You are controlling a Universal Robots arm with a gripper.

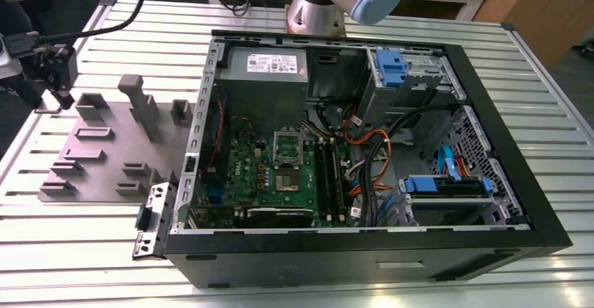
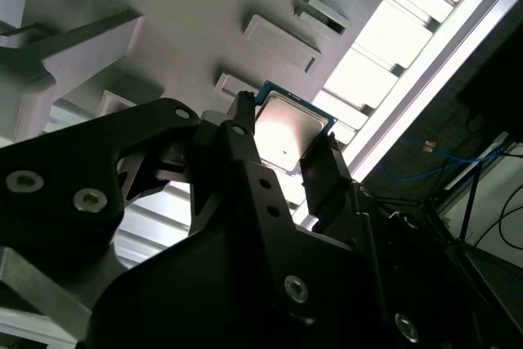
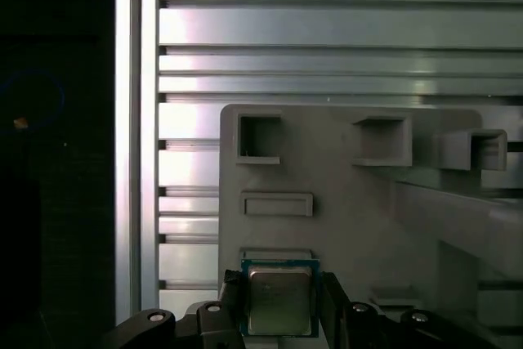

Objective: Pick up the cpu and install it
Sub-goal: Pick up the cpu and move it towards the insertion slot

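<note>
The cpu (image 2: pixel 288 130) (image 3: pixel 279 298) is a small square chip with a silvery top and a green rim. In both wrist views it sits between the two black fingers of my gripper (image 2: pixel 286 143) (image 3: pixel 280 306), which is shut on its opposite edges. It hangs just over the edge of the grey fixture plate (image 3: pixel 343 194) (image 2: pixel 188 6), by a shallow rectangular pocket (image 3: pixel 276 204). In the exterior view my gripper (image 1: pixel 63 99) is at the far left corner of that plate (image 1: pixel 102 155), well away from the green motherboard (image 1: pixel 278 183) and its socket (image 1: pixel 285 181) inside the open computer case (image 1: pixel 371 252).
The fixture plate carries upright posts (image 1: pixel 139 103) and raised holders (image 1: pixel 93 106). The case holds a grey power supply (image 1: pixel 264 68), blue drive brackets (image 1: pixel 390 68), orange and black cables (image 1: pixel 366 148) and memory slots (image 1: pixel 330 176). The slatted aluminium table (image 1: pixel 83 252) lies beneath it all.
</note>
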